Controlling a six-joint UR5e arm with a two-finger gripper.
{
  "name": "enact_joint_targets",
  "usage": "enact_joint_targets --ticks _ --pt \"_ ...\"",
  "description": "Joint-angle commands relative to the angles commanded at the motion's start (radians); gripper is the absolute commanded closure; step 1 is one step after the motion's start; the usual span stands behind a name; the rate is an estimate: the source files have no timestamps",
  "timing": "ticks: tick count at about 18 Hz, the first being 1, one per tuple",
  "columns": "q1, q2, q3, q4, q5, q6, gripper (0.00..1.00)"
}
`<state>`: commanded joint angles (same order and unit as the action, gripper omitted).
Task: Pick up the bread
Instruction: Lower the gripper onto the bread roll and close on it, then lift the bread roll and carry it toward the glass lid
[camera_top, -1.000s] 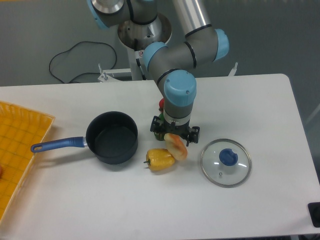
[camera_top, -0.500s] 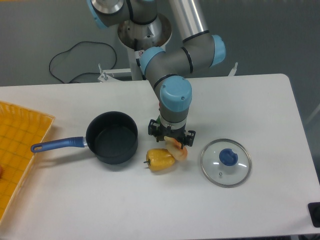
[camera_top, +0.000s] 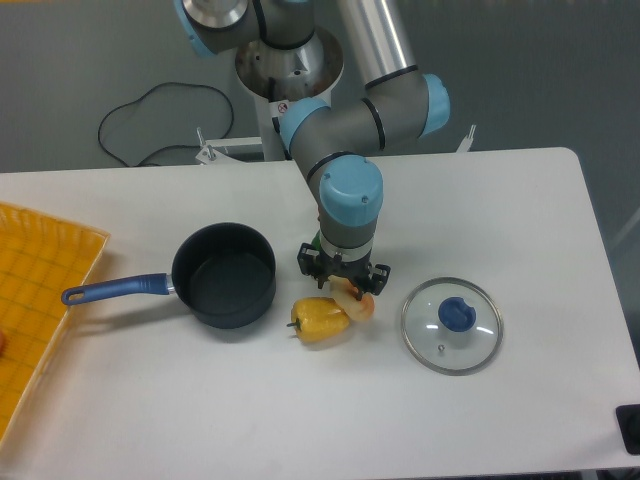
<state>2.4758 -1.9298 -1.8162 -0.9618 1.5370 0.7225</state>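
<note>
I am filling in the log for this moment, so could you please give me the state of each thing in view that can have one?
gripper: down over the bread, whether shut cannot be told
bread: on the table, partly hidden under the gripper
yellow pepper: lying on its side beside the bread
pot: upright, uncovered, empty
glass lid: flat on the table, knob up, off the pot

Dark saucepan, blue handle pointing left, centre of white table. Yellow bell pepper just right of it. Glass lid, blue knob, further right. Yellow tray at left edge. Black cable far left.
</note>
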Motion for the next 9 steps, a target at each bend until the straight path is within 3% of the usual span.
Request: enact_joint_targets --ticks 6,9 --pt "0.002 0.005 0.002 0.000 0.000 -0.002 0.93" --pt "0.005 0.009 0.003 0.000 -0.002 -0.002 1.00"
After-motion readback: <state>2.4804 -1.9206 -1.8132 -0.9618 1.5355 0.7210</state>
